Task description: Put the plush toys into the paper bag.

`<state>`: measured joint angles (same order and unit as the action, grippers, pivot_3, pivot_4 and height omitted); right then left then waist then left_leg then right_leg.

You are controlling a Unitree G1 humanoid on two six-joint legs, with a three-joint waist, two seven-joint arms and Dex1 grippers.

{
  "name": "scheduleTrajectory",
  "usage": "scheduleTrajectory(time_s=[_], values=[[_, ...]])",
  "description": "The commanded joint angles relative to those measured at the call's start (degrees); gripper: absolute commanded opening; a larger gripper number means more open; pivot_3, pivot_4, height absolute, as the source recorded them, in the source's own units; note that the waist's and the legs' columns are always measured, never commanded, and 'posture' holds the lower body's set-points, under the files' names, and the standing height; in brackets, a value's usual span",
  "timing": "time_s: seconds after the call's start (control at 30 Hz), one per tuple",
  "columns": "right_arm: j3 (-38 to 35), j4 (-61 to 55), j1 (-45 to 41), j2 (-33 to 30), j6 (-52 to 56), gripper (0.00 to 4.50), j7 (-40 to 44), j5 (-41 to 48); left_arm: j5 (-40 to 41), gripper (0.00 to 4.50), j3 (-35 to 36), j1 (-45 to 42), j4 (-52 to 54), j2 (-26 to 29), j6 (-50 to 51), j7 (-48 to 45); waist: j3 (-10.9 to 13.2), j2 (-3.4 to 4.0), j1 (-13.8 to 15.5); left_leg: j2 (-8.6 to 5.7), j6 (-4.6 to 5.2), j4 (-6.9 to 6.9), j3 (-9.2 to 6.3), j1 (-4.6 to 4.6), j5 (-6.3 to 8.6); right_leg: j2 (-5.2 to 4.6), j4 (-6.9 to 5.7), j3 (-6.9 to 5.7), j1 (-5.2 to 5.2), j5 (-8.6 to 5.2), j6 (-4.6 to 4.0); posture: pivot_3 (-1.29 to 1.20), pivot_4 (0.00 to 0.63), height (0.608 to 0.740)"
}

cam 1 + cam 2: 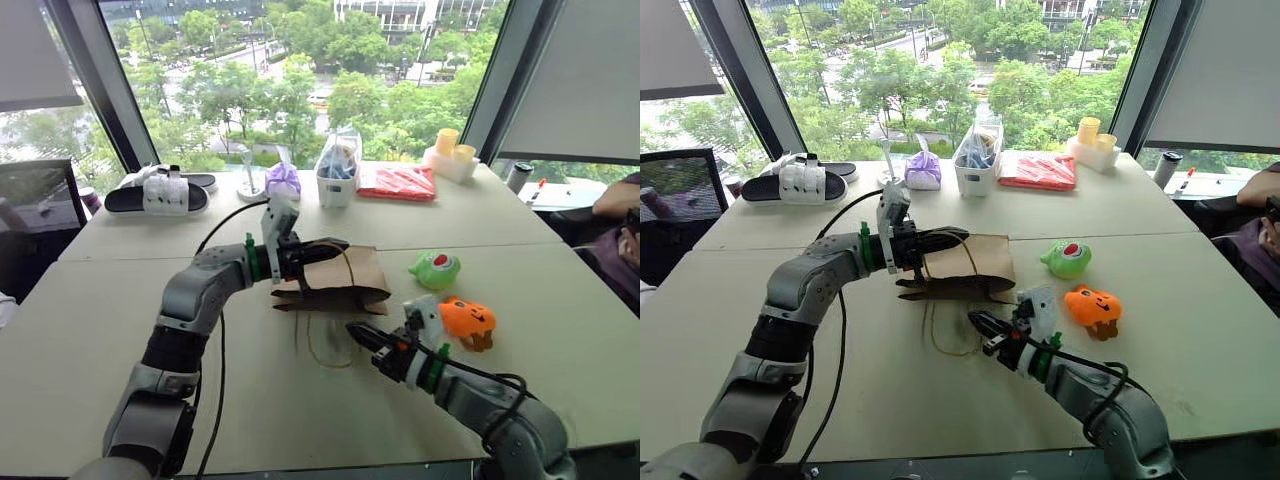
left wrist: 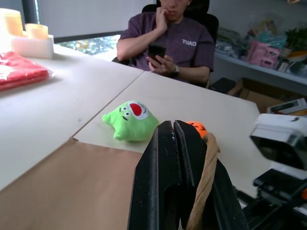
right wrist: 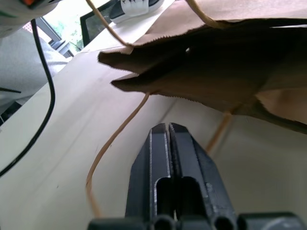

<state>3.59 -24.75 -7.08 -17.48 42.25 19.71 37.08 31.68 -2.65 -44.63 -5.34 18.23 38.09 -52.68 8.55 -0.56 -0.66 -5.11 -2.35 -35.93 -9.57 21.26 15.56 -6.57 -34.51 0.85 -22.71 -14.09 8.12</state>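
a: where is the paper bag (image 1: pixel 335 280) sitting right now?

b: it is lying flat near the middle of the counter (image 1: pixel 130 300), mouth edge facing the robot, with its long side running across from left to right. one twine handle (image 1: pixel 320 345) is trailing loose on the counter in front of it.

a: and what are the end effectors doing?

b: the left end effector (image 1: pixel 335 245) is reaching in level from the left with its fingers pressed together, and a twine handle is running alongside them in the left wrist view. it looks pinched there, though i am judging that. the right end effector (image 1: pixel 358 333) is fully closed on nothing, pointing at the bag's mouth from just in front.

a: and the toys?

b: both are lying outside the bag, toward the right edge of the counter. the green toy (image 1: pixel 436 269) is sitting just beyond the bag's right end, and the orange toy (image 1: pixel 468 320) is nearer the robot, close beside the right wrist. so the right arm is the nearer one for either.

a: is any view adding something?

b: the right wrist view is showing the dark gap of the bag's mouth (image 3: pixel 158 74) slightly parted. the left wrist view is showing a person (image 2: pixel 168 40) seated past the far corner, holding a phone.
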Motion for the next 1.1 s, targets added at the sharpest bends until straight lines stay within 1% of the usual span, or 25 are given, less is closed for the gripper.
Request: scheduleTrajectory(time_s=[0.03, 0.23, 0.37, 0.47, 0.6, 0.77, 0.87, 0.97, 1.1], values=[[0.5, 2.5, -3.3, 2.2, -4.2, 0.0, -1.7, -4.3, 2.0, 0.01, 1.9, -1.7, 2.1, -0.7, 1.7, 1.4, 0.0, 0.0, 0.0, 0.0, -0.05, 0.0, 0.01, 0.01, -0.03, 0.0, 0.0, 0.01, -0.01, 0.0, -0.01, 0.0, 0.15, 0.74], [2.5, 9.1, -7.7, 4.4, -6.7, 0.0, -2.6, -10.5, 2.1, 0.01, 1.3, -0.6, 2.0, -2.5, 1.4, 2.4, 0.0, 0.0, 0.0, -0.01, -0.05, 0.02, 0.01, 0.0, -0.03, 0.01, -0.05, 0.03, -0.04, 0.01, -0.03, 0.0, 0.15, 0.74], [5.8, 15.6, -9.2, 4.1, -9.5, 0.0, -2.1, -16.6, 4.2, 0.01, 3.6, -1.5, 1.5, -5.2, 3.3, 5.6, 0.0, 0.0, -0.1, -0.02, -0.24, 0.02, 0.02, 0.0, -0.14, 0.01, -0.05, 0.04, -0.04, 0.01, -0.03, 0.0, 0.15, 0.74], [6.0, 20.4, -10.5, 5.8, -11.4, 0.0, -3.4, -19.6, 4.0, 0.01, 4.4, -1.9, 1.7, -6.7, 3.0, 8.6, 0.0, 0.0, -0.1, -0.03, -0.36, 0.04, 0.02, 0.0, -0.2, 0.01, -0.07, 0.05, -0.07, 0.01, -0.03, 0.0, 0.15, 0.74], [9.0, 25.0, -12.6, 5.6, -12.0, 0.0, -5.8, -26.6, 7.3, 0.01, 5.3, -1.9, 7.2, -6.7, 5.5, 9.1, 0.0, -0.01, -0.3, -0.02, -0.42, 0.04, 0.08, 0.01, -0.24, 0.01, -0.19, 0.11, -0.17, 0.01, -0.04, 0.0, 0.15, 0.74], [9.7, 25.1, -11.9, 6.5, -11.1, 0.0, -5.1, -28.5, 12.7, 0.01, 5.9, -4.7, 12.9, -4.9, 9.0, 7.4, 0.0, -0.05, -0.2, -0.02, -0.45, 0.03, 0.04, -0.02, -0.25, 0.01, -0.47, 0.11, -0.25, 0.01, -0.05, 0.0, 0.15, 0.74], [9.5, 24.8, -11.5, 6.9, -10.8, 0.0, -4.4, -28.7, 16.0, 0.01, 6.5, -6.3, 14.4, -3.6, 11.0, 6.7, 0.0, -0.05, -0.3, -0.02, -0.44, 0.02, 0.05, -0.08, -0.25, 0.01, -0.47, 0.12, -0.19, 0.0, -0.05, 0.0, 0.15, 0.74], [9.3, 24.7, -11.3, 7.4, -10.6, 0.0, -4.0, -28.9, 17.4, 0.01, 6.6, -6.8, 14.3, -2.8, 11.5, 6.4, 0.0, -0.05, -0.3, -0.02, -0.41, 0.04, 0.05, -0.16, -0.23, 0.02, -0.48, 0.11, -0.13, 0.0, -0.05, 0.0, 0.15, 0.74], [9.2, 24.3, -10.8, 8.3, -10.5, 0.0, -3.8, -29.1, 15.5, 0.01, 5.8, -6.3, 11.7, -2.1, 9.8, 6.6, -0.1, -0.05, -0.3, -0.02, -0.44, 0.05, 0.05, -0.18, -0.25, 0.04, -0.49, 0.12, -0.13, 0.0, -0.06, 0.0, 0.15, 0.74]])
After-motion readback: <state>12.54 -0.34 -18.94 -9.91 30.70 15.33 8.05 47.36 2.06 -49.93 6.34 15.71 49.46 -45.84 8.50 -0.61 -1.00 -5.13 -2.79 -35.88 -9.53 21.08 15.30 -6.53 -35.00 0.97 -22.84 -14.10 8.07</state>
